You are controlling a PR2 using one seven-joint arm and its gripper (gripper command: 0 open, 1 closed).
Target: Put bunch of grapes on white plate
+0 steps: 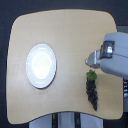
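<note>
A bunch of grapes (92,95), dark purple with a green leaf at its upper end, lies on the wooden table at the exterior view's right, near the front edge. The white plate (41,65) sits at the exterior view's left, round and glossy, with nothing on it. My gripper (88,61) comes in from the right on a grey arm and hovers just above the leaf end of the grapes. Its metal fingertips look close together, but the blur hides whether anything lies between them. It is not touching the grapes as far as I can see.
The light wooden table (70,30) has rounded corners and dark floor around it. My bulky grey arm (116,55) covers the table's right edge. Pale table legs show below the front edge.
</note>
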